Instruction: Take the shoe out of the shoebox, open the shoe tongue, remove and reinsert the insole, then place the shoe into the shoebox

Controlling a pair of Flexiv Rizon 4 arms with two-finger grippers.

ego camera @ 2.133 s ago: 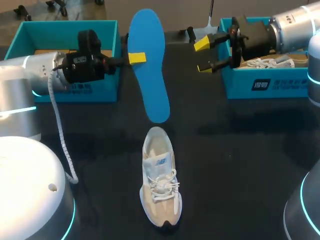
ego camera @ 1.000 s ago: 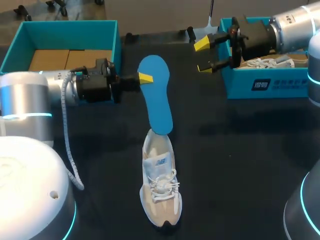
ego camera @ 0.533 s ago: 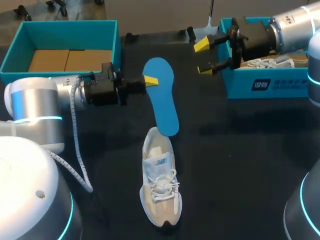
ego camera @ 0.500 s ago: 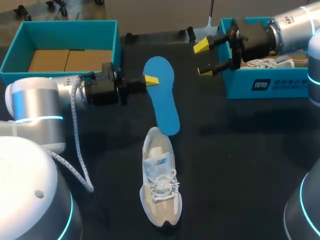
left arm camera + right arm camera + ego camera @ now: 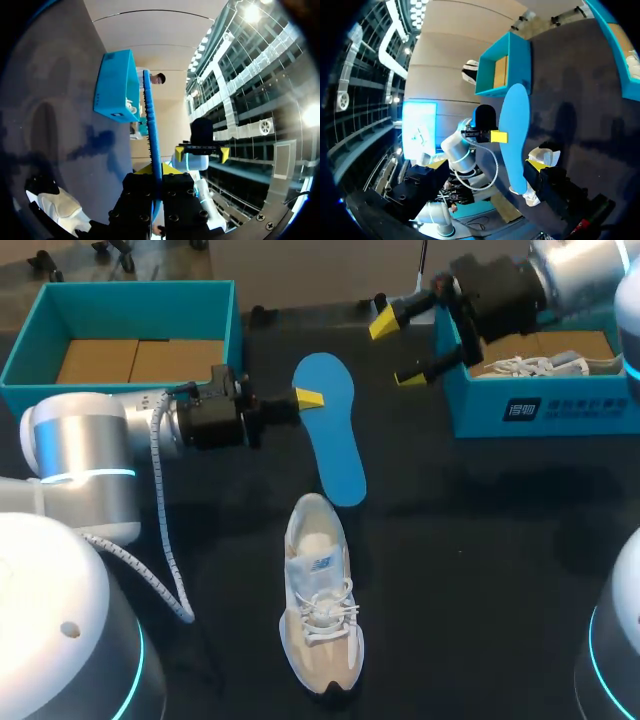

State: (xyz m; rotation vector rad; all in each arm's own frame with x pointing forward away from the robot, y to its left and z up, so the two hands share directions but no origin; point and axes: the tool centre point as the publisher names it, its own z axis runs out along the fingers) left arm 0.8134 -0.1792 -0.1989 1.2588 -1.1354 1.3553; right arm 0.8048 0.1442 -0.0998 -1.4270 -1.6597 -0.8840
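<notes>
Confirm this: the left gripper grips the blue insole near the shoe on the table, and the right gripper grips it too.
The last part is wrong. The head view shows the right gripper open and empty by the right shoebox, apart from the insole. Only the left gripper grips it, near the shoe on the table.

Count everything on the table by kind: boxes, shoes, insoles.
Boxes: 2, the left box and the right box
Shoes: 2, the loose shoe and the shoe in the right box
Insoles: 1, the insole, held by the left gripper
Total: 5
</notes>
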